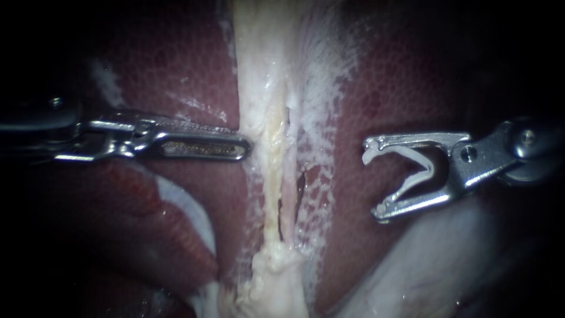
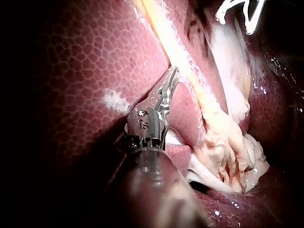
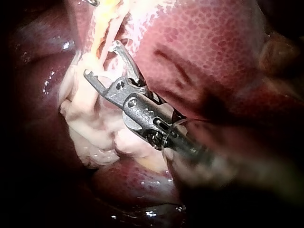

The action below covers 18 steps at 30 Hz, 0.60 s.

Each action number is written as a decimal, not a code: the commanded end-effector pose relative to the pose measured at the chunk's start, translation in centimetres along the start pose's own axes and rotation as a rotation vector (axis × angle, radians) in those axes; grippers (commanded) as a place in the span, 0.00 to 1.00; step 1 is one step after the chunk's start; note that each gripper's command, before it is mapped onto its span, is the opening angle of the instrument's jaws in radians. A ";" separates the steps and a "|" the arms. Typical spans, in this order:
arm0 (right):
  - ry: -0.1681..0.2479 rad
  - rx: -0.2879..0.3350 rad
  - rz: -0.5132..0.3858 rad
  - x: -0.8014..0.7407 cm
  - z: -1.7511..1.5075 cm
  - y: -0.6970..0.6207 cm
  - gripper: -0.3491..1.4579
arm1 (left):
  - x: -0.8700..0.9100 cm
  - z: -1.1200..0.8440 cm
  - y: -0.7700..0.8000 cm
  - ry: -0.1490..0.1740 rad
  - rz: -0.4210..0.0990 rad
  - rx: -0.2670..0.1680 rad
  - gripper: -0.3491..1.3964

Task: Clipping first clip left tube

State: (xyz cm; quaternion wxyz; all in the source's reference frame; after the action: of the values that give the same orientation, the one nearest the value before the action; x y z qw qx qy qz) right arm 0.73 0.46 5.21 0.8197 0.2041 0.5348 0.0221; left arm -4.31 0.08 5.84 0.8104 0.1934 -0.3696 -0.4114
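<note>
The left tool has its jaws closed on the tissue at the left tube's edge. Its tip sits just beside the left tube, maybe to steady it. The right tool, apart from the tube, grips 1 white clip between spread jaws.

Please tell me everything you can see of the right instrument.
The right instrument is shiny metal and comes in from the right, in front of the liver. Its two jaws stand wide apart and hold a white clip, open in a V, one arm along each jaw. It hangs beside the pale tubes, apart from them.
</note>
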 end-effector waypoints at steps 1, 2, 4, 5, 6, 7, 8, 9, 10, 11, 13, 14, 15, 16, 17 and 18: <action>0.000 0.000 0.000 0.00 0.01 0.00 0.52 | 0.00 -0.01 0.00 0.001 0.000 0.001 0.00; 0.000 -0.001 0.000 0.00 0.01 0.00 0.52 | 0.00 -0.02 -0.01 0.001 -0.001 0.001 0.00; 0.000 -0.001 -0.007 0.00 0.03 -0.01 0.52 | -0.02 -0.06 -0.02 0.001 -0.002 0.003 0.00; -0.001 -0.001 -0.008 -0.01 0.05 -0.01 0.52 | -0.03 -0.10 -0.04 0.002 -0.003 0.005 0.00; 0.000 0.001 -0.003 -0.02 0.07 -0.02 0.52 | -0.05 -0.14 -0.05 0.003 -0.004 0.006 0.00; -0.001 0.000 0.001 -0.03 0.11 -0.03 0.52 | -0.07 -0.17 -0.06 0.003 -0.005 0.008 0.00; 0.000 0.002 0.004 -0.05 0.15 -0.05 0.52 | -0.09 -0.23 -0.07 0.004 -0.006 0.011 0.00; 0.001 0.007 0.012 -0.08 0.21 -0.07 0.52 | -0.11 -0.29 -0.07 0.003 -0.006 0.008 0.00; 0.002 0.013 0.020 -0.10 0.26 -0.09 0.52 | -0.12 -0.34 -0.07 0.005 -0.007 0.005 0.00; 0.002 0.015 0.022 -0.13 0.32 -0.12 0.52 | -0.13 -0.37 -0.06 0.005 -0.008 0.004 0.00; 0.003 0.029 0.035 -0.21 0.46 -0.17 0.52 | -0.18 -0.51 -0.04 -0.008 -0.012 0.000 0.00; 0.003 0.034 0.036 -0.24 0.53 -0.20 0.52 | -0.21 -0.59 -0.02 -0.016 -0.015 -0.006 0.00; 0.003 0.037 0.041 -0.27 0.60 -0.22 0.52 | -0.23 -0.64 -0.01 -0.022 -0.018 -0.008 0.00; 0.003 0.040 0.047 -0.30 0.66 -0.25 0.52 | -0.26 -0.70 0.00 -0.025 -0.021 -0.008 0.00; 0.002 0.044 0.057 -0.34 0.75 -0.27 0.52 | -0.27 -0.74 0.00 -0.028 -0.023 -0.010 0.00; 0.002 0.046 0.058 -0.36 0.81 -0.29 0.52 | -0.30 -0.80 0.00 -0.034 -0.028 -0.011 0.00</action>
State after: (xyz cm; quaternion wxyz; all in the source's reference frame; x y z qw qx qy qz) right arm 1.29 -0.20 5.75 0.8124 0.2435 0.5284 0.0379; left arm -3.80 0.34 5.15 0.7987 0.1870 -0.3784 -0.4288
